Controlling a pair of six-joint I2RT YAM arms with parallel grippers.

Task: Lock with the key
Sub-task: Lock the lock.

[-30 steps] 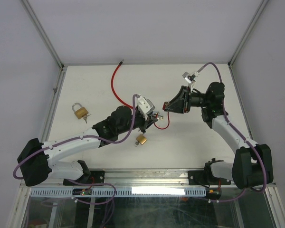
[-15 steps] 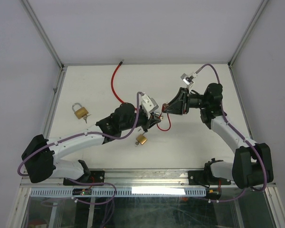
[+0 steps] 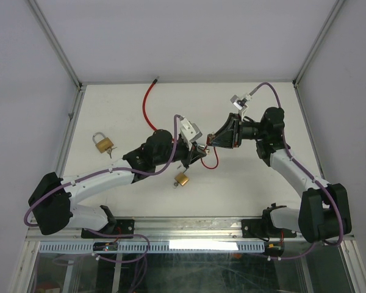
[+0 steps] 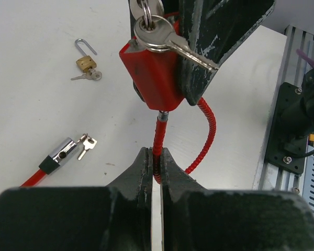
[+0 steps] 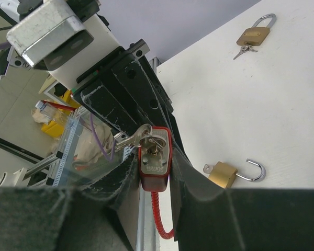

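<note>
A red padlock [image 4: 152,73] is held in the air above the middle of the white table [image 3: 262,183], between the two arms. The right gripper [image 5: 155,159] clamps the padlock's body between its two dark fingers, set at a narrow width. A bunch of silver keys [image 4: 162,36] sits at the padlock's keyhole end; one of them is in the keyhole. A thin red cable [image 4: 206,136] leaves the padlock's other end and loops round. The left gripper [image 4: 156,157] is pinched almost fully closed on this cable just below the body.

The top view shows only a small red patch where the two grippers meet. The left wrist view shows the cable pinch clearly, and the right wrist view shows the padlock's face and the fingers on either side of it.

On the table lie three brass padlocks: an open one [image 3: 182,179] near the held lock, a shut one [image 3: 102,142] well to the left with small keys beside it, and another open one that shows only in the left wrist view. A thick red cable lock [image 3: 147,104] curves toward the far edge; its chrome head [image 4: 60,157], with keys, shows clearly only in the left wrist view.
</note>
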